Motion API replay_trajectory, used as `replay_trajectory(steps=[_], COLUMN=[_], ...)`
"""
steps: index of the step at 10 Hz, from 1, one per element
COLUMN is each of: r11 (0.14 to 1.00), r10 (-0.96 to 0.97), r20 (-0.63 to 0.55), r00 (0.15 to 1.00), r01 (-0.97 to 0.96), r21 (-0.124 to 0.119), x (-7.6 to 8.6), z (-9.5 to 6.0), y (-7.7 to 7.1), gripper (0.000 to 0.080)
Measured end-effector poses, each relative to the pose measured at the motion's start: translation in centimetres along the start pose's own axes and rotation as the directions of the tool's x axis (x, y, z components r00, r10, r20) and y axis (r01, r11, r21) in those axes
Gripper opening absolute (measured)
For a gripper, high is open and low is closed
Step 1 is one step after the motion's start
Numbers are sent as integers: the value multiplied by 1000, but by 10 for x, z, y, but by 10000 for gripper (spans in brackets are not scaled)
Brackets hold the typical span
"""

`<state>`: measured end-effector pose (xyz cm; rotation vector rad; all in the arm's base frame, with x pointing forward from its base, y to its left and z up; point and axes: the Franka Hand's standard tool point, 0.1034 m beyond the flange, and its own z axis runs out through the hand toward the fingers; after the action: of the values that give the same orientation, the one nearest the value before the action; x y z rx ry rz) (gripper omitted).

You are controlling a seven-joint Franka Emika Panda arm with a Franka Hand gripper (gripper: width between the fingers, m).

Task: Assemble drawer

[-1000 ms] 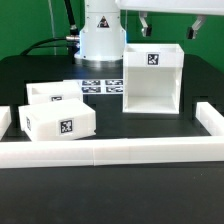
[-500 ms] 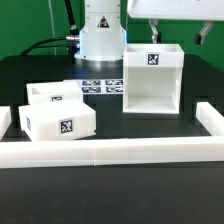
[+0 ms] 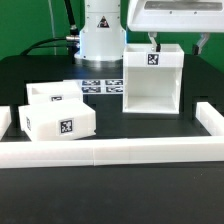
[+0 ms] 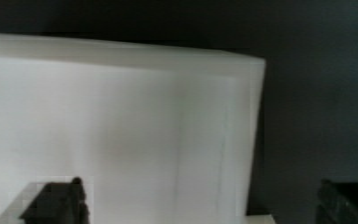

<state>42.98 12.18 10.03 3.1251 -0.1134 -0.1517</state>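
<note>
The tall open-fronted box housing (image 3: 150,90) stands upright at the back, on the exterior view's right, with a square tag on its top front. It fills most of the wrist view (image 4: 123,110). My gripper (image 3: 177,43) is open just above the housing's top. One finger (image 3: 153,43) is over the top near the tag. The other finger (image 3: 200,42) is outside the housing's side wall, over the black table. In the wrist view my gripper (image 4: 202,205) shows both dark fingertips wide apart with the housing's side edge between them. Two small trays (image 3: 55,94) (image 3: 58,121) sit on the exterior view's left.
A low white border rail (image 3: 100,152) runs along the front and up both sides. The marker board (image 3: 100,86) lies flat between the trays and the housing. The robot's white base (image 3: 100,35) stands at the back centre.
My gripper has come down from the top edge of the exterior view towards the housing's top and shifted slightly to the view's right. The housing and trays have not moved.
</note>
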Motion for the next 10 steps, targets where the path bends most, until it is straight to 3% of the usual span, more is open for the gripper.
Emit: replay_trajectory(steps=[2, 3, 4, 5, 6, 7, 10], r11=[1000, 1000, 1000, 1000, 1000, 1000, 1000], r10=[3, 0, 0, 0, 0, 1, 2], r20=[8, 8, 8, 8, 8, 7, 7], r00=[1000, 1000, 1000, 1000, 1000, 1000, 1000], r01=[-3, 0, 0, 0, 0, -1, -2], r21=[14, 15, 15, 15, 15, 16, 16], x=[0, 0, 0, 0, 0, 0, 0], z=[0, 0, 0, 0, 0, 0, 0], y=[2, 1, 1, 1, 1, 1, 1], gripper=[609, 434, 434, 245, 107, 37, 37])
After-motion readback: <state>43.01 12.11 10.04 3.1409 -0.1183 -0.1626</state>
